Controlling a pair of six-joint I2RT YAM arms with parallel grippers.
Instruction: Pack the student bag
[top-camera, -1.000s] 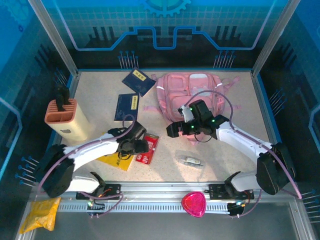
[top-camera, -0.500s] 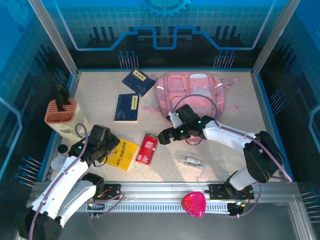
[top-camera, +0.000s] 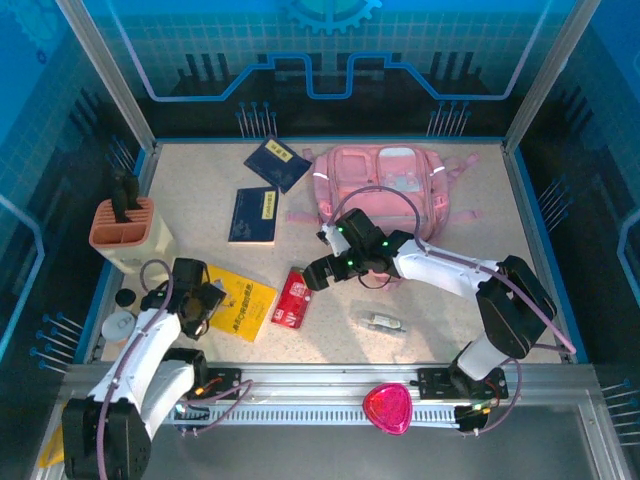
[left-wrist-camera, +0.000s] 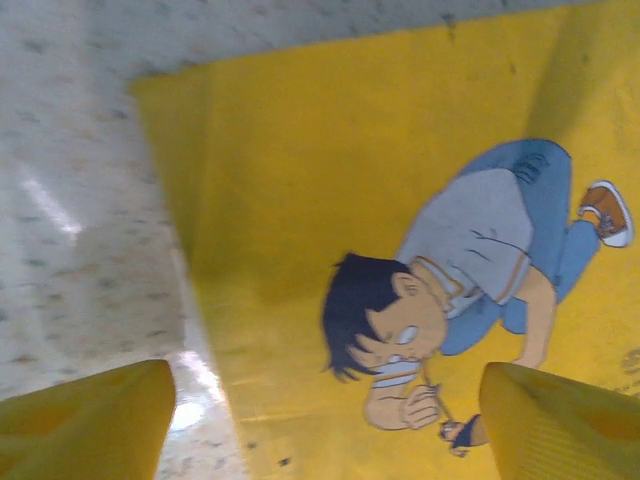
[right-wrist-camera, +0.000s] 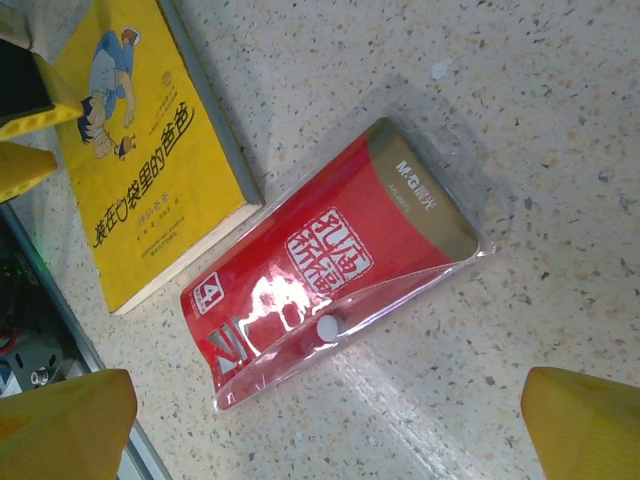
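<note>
The student bag (top-camera: 385, 185), a pink backpack, lies flat at the back of the table, apart from both grippers. My left gripper (top-camera: 207, 302) is open and hangs low over the left part of a yellow book (top-camera: 240, 306). In the left wrist view the yellow book (left-wrist-camera: 380, 250) shows a cartoon boy between the two yellow fingertips (left-wrist-camera: 90, 420); the left gripper (left-wrist-camera: 325, 430) holds nothing. My right gripper (top-camera: 318, 272) is open above a red pouch (top-camera: 293, 297). The red pouch (right-wrist-camera: 330, 265) has a clear snap sleeve and lies on the table ahead of the right gripper (right-wrist-camera: 325, 425).
Two navy books (top-camera: 277, 160) (top-camera: 254, 213) lie left of the bag. A peach pen holder (top-camera: 130, 235) stands at the far left. A small clear packet (top-camera: 383, 321) lies front centre, and a magenta item (top-camera: 386, 407) rests on the front rail.
My left arm has drawn back leftward from beside the red pouch to the yellow book's left part. My right gripper has moved left from in front of the bag to above the red pouch.
</note>
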